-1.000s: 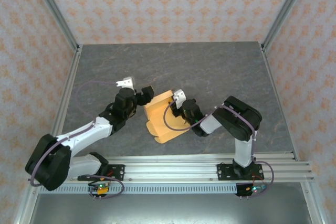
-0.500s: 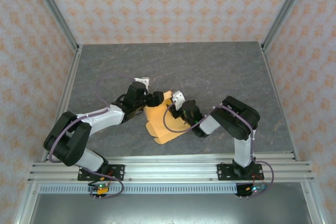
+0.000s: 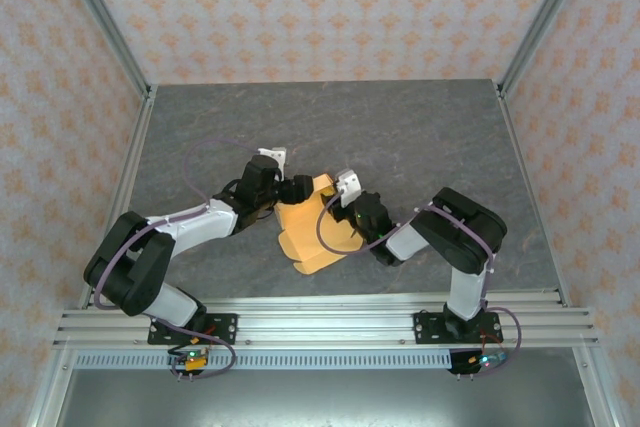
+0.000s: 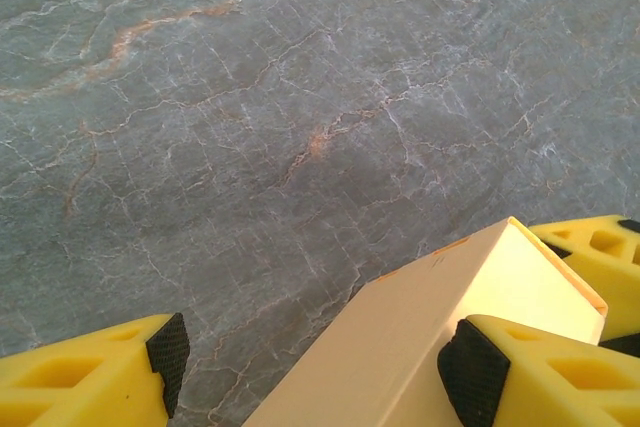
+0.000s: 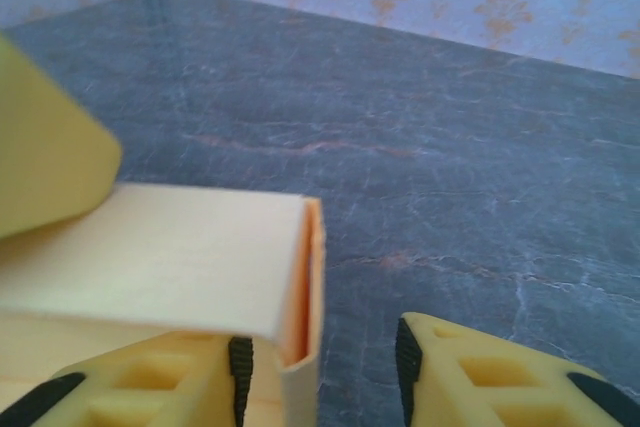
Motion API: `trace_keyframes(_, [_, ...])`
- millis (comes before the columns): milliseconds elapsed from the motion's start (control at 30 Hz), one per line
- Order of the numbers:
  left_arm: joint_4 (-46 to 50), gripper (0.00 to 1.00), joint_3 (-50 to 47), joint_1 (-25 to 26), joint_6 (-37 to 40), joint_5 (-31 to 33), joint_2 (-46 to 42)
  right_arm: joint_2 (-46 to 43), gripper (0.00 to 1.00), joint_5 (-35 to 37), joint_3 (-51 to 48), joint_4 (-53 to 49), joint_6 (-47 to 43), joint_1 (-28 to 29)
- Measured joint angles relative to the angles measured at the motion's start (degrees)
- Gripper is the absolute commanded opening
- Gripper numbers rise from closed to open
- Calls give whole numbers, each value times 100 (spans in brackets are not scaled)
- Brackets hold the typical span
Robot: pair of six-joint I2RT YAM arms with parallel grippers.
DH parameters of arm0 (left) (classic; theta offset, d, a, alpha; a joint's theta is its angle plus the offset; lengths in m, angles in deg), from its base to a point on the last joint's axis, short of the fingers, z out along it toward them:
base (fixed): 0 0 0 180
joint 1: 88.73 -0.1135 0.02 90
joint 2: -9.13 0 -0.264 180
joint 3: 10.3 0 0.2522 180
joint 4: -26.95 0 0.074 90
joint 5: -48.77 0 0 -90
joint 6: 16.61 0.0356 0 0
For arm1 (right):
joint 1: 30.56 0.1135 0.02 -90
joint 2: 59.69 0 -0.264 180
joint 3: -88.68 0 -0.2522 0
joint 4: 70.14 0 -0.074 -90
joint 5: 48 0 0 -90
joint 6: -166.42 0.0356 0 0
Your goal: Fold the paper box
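Tan cardboard paper box (image 3: 305, 232) lies on the grey tabletop (image 3: 400, 127). The left claw (image 4: 316, 357) and right claw (image 5: 322, 372) are both partly open, each straddling a box edge.

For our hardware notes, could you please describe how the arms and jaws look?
The left arm and right arm have black joints and white shells, each with a purple cable and a white wrist block. The jaws are yellow hollowed wedges with black pads.
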Motion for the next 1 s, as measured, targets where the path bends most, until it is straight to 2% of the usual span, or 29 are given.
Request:
trace_keyframes(100, [-46, 73, 2, 4, -4, -83, 28, 90, 27, 249, 13, 168, 133, 46])
trace_keyframes(200, [-129, 73, 2, 4, -46, -186, 83, 352, 27, 660, 146, 308, 192, 223])
trace_keyframes(433, [-376, 72, 0, 4, -245, -339, 227, 1338, 23, 2339, 573, 844, 341, 713])
trace_keyframes(600, [-503, 72, 0, 17, -306, -404, 299, 1484, 20, 3012, 682, 907, 487, 785])
trace_keyframes(667, [-529, 73, 0, 20, -306, -424, 313, 1488, 21, 3161, 682, 907, 509, 796])
trace_keyframes(800, [-542, 72, 0, 46, -334, -435, 321, 1488, 34, 3320, 686, 872, 581, 791])
trace_keyframes(867, [-542, 72, 0, 55, -354, -433, 323, 1484, 38, 3244, 669, 866, 619, 767])
trace_keyframes(1000, [-529, 73, 0, 55, -415, -426, 323, 1377, 40, 2756, 420, 837, 588, 682])
